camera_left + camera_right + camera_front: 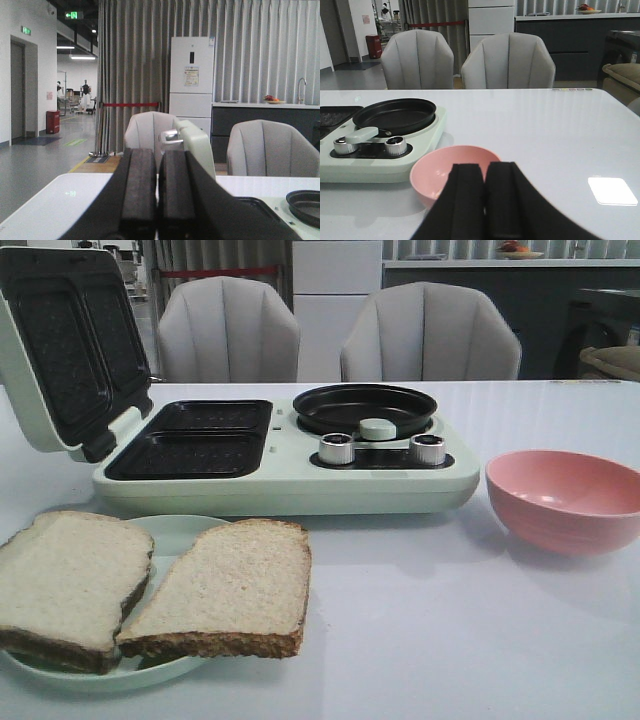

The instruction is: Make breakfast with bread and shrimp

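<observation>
Two slices of bread lie side by side on a pale green plate (175,535) at the table's front left: one slice (62,580) to the left, the other (228,585) to the right, overhanging the rim. No shrimp shows in any view. Neither gripper appears in the front view. In its wrist view my left gripper (158,152) is slightly open and empty, well above the table behind the machine's raised lid (197,145). My right gripper (485,165) is slightly open and empty too, just short of the pink bowl (437,170), and its fingers hide part of the bowl's inside.
A pale green breakfast machine (290,475) stands mid-table with its lid (60,350) open at the left, two black sandwich wells (195,440), a black round pan (363,407) and two silver knobs (336,448). The pink bowl (565,498) stands right of it. Two grey chairs (228,330) stand behind the table.
</observation>
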`<state>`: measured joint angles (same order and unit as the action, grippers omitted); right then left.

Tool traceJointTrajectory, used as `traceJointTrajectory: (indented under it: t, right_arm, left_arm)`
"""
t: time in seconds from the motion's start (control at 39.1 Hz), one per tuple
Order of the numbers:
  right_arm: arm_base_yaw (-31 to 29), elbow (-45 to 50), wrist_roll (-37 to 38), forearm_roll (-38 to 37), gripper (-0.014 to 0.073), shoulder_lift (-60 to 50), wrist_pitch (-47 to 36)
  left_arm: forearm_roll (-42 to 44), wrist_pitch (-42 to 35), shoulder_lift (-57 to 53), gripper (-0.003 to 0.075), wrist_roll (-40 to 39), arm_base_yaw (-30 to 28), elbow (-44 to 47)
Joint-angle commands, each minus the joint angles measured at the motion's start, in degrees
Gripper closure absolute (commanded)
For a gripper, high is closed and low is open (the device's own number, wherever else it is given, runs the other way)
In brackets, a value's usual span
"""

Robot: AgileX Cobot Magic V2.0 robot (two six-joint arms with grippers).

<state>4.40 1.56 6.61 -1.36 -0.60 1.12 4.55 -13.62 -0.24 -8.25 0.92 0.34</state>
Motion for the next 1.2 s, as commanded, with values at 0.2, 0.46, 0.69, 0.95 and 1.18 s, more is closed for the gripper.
traceJointTrajectory:
  t: [0.2,0.46,0.69,0.95,1.18]
  right_arm:
    - [-0.4,-1.0,0.1,-0.5,0.0451,-1.2,-4.9]
    - [-0.4,-1.0,0.1,-0.5,0.0451,-1.2,-4.9]
    - [-0.4,-1.0,0.1,-0.5,0.0451,-1.2,-4.9]
    - [-0.4,-1.0,0.1,-0.5,0.0451,-1.2,-4.9]
    - [-0.4,-1.0,0.1,-0.5,0.0451,-1.2,-4.9]
  left_arm:
    - [-0.1,10.4,2.0,0.0607,-0.6,-0.1,-14.1]
    - [-0.1,31.5,10.6,0.0607,-0.6,-0.1,-24.4]
    - [0.0,31.4,11.8,0.0607,-0.6,-0.1,-23.7]
    - [0.4,31.2,11.8,0.0582,-0.6,-0.1,-23.7]
    - [0.1,31.0,11.8,0.0279,-0.5,-0.1,-23.7]
